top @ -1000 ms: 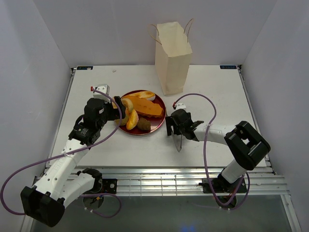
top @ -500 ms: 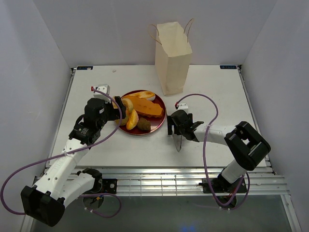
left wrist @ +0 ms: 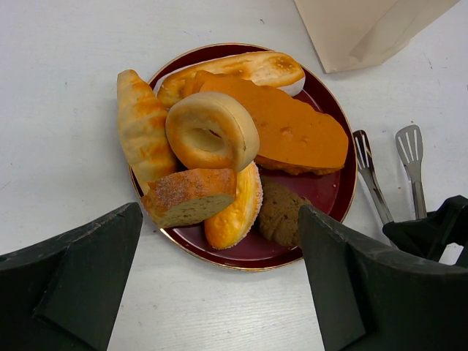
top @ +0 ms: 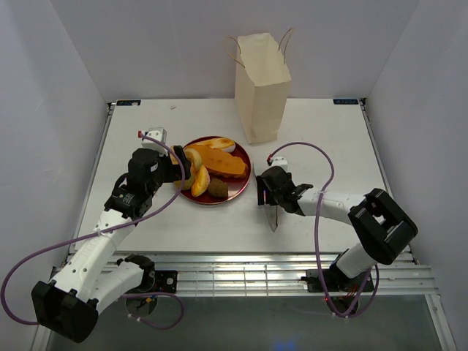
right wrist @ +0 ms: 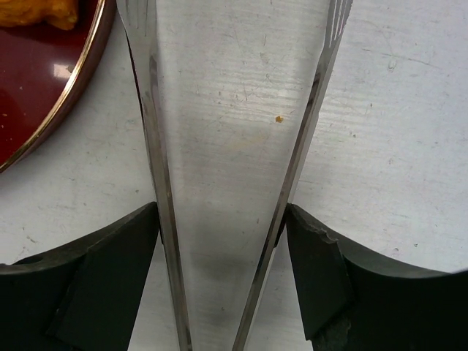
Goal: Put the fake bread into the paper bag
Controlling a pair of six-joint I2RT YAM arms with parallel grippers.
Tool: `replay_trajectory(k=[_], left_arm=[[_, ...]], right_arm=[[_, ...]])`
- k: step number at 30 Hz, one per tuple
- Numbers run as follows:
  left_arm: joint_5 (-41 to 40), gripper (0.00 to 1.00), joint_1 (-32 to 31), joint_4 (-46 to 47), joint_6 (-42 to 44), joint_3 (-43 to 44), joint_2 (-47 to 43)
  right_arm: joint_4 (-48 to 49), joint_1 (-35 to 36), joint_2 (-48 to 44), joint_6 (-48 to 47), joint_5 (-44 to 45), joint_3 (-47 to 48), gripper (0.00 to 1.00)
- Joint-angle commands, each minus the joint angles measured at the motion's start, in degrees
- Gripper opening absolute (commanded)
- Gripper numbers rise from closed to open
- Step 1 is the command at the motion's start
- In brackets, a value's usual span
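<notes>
The fake bread lies piled on a dark red plate: a ring, a long roll, an orange wedge, a cut slice and a brown oval. The paper bag stands upright behind the plate; its base shows in the left wrist view. My left gripper is open and empty at the plate's left edge, high over the table. My right gripper is open around thin metal tongs, its fingers pressing both arms.
The tongs lie on the table right of the plate, tips toward the bag. White walls enclose the table on three sides. Purple cables loop off both arms.
My right arm has shifted slightly right and toward the near edge, with its gripper around the tongs. The left arm and the bread have not moved.
</notes>
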Motion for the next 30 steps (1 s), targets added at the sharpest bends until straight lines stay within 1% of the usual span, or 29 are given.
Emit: replay_trajectory(k=[1,7,9,10,12,17,21,23,26,30], left_arm=[[-0.4,0.98,0.0,-0.2,-0.2,1.0,-0.2],[-0.1,0.98,0.0,-0.3,-0.2,1.1,-0.1],[-0.1,0.98,0.0,-0.3,-0.2,1.1,-0.2],[-0.1,0.98,0.0,-0.4,-0.2,1.1,-0.2],[-0.1,0.98,0.0,-0.3,-0.2,1.1,-0.2],[-0.1,0.98,0.0,-0.5,-0.1,1.1,-0.1],[-0.2,0.98,0.0,-0.6,0.0,1.1,-0.3],[-0.1,0.98,0.0,-0.6,0.0,1.1,-0.3],[0.3,0.98,0.0,-0.6,0.0,1.1,0.0],[0.7,0.98,0.0,-0.6,-0.1,1.1,0.1]], right_arm=[[-1.7,0.2,-1.7,0.4,-0.5,1.1,0.74],[-3.1,0.2,-4.5,-0.4,0.8,1.2,0.74],[-3.3,0.2,-4.4,-0.4,0.8,0.8,0.77],[-3.1,0.2,-4.2,-0.3,0.4,0.6,0.81],[-2.6,0.2,-3.6,-0.2,-0.3,-0.3,0.84],[-1.8,0.2,-1.2,0.0,-0.7,-0.9,0.86],[-1.2,0.2,-0.1,0.0,-1.8,-1.1,0.90],[-0.9,0.2,0.6,0.1,-2.0,-1.2,0.91],[-1.1,0.4,1.6,0.3,-1.7,-1.1,0.87],[-1.4,0.6,2.1,0.7,-0.6,-1.0,0.80]])
